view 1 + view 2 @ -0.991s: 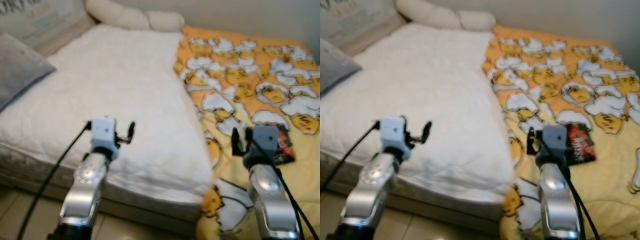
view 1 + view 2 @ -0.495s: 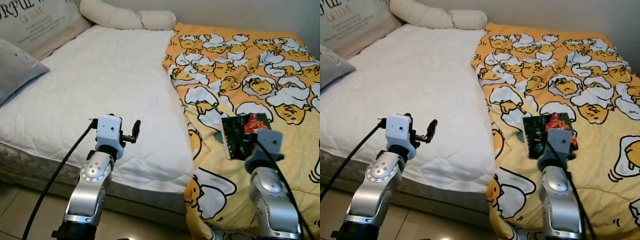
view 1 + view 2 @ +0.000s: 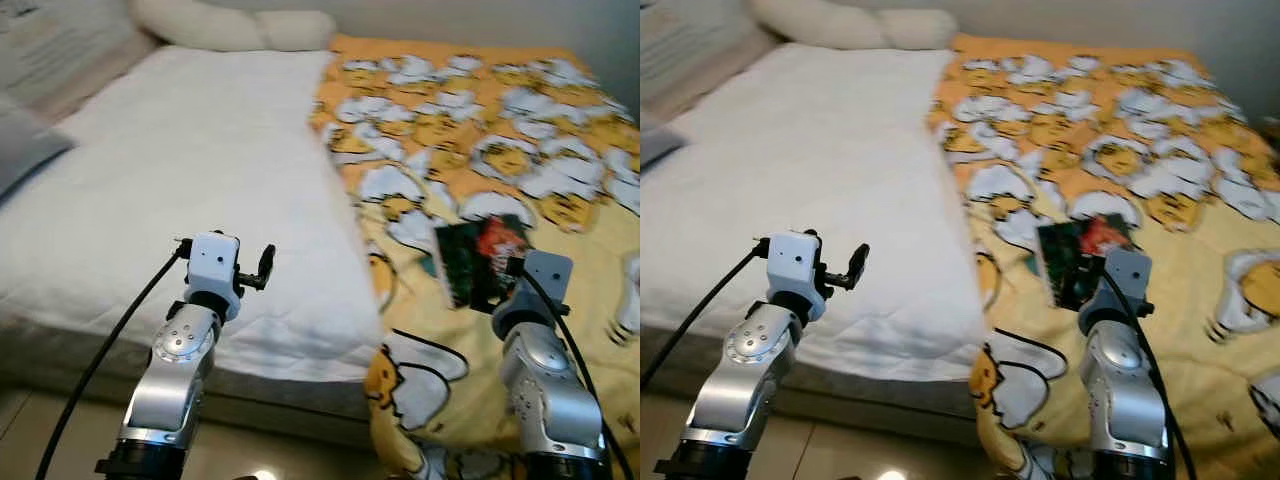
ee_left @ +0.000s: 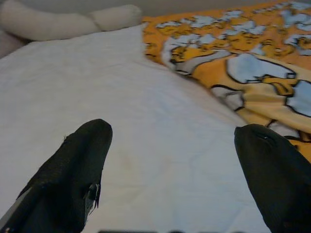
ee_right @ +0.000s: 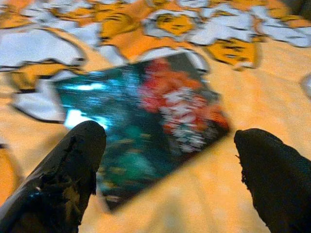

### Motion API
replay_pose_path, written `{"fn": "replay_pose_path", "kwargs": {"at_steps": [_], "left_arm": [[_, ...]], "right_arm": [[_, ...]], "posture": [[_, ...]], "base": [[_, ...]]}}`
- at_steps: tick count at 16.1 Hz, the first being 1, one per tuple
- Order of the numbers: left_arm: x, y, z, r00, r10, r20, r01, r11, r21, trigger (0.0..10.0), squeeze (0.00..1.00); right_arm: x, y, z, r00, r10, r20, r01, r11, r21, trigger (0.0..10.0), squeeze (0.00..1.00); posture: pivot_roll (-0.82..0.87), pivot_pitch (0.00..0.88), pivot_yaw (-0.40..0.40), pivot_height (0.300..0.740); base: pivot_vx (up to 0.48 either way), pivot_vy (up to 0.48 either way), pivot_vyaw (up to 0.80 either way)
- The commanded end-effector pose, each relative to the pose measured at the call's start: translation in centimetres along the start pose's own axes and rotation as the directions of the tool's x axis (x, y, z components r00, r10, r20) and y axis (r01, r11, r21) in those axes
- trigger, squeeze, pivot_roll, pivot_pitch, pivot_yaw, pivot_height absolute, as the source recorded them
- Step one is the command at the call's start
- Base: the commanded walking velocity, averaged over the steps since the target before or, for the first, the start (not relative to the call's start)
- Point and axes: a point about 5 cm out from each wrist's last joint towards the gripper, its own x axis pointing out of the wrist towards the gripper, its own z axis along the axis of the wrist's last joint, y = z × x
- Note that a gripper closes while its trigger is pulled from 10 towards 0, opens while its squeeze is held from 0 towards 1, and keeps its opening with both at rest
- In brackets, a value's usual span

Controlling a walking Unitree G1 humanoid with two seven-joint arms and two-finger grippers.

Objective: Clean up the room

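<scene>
A dark green book with a red picture on its cover (image 3: 478,262) lies flat on the yellow egg-print blanket (image 3: 450,120). My right gripper (image 5: 170,133) is open just short of the book, its two black fingers (image 5: 73,170) spread wide to either side of the cover and touching nothing. Its grey wrist (image 3: 535,285) sits at the book's near edge. My left gripper (image 3: 262,268) is open too and holds nothing, hovering over the near edge of the white mattress (image 3: 180,170).
A cream bolster pillow (image 3: 230,25) lies at the head of the bed and a grey pillow (image 3: 25,150) at the far left. The blanket hangs over the bed's near edge, with tiled floor (image 3: 260,455) below.
The whole picture has shifted and blurred with the camera. A second ago the right gripper stood in front of the book; its wrist still hides the book's lower right corner. The left arm looks unchanged.
</scene>
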Motion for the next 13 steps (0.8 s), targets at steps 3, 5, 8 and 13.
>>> {"fn": "replay_pose_path", "kwargs": {"at_steps": [3,5,8,13], "left_arm": [[0.4,0.1,0.4,1.0,0.013,0.008,-0.013,1.0,0.0,10.0,0.0],[0.6,0.1,0.5,1.0,0.014,0.019,-0.014,1.0,-0.014,10.0,0.0],[0.7,0.6,0.9,0.999,0.016,0.041,-0.013,0.998,-0.062,10.0,0.0],[0.7,1.0,0.9,0.998,0.048,0.042,-0.045,0.996,-0.071,10.0,0.0]], "right_arm": [[-0.3,0.3,0.6,0.999,0.027,0.046,-0.023,0.997,-0.075,10.0,0.0],[-0.6,0.5,1.1,0.994,0.057,0.091,-0.046,0.991,-0.122,10.0,0.0],[-1.0,0.6,1.5,0.985,0.109,0.132,-0.088,0.983,-0.159,10.0,0.0],[-0.8,2.0,1.8,0.974,0.183,0.132,-0.158,0.972,-0.176,10.0,0.0]], "posture": [[-0.01,0.0,0.026,0.74],[-0.01,0.0,0.023,0.74],[-0.01,0.0,0.016,0.74],[0.01,0.0,-0.003,0.74]], "base": [[0.0,0.0,-0.79],[0.0,0.0,-0.79],[0.084,0.0,-0.53],[0.315,0.0,0.0]]}}
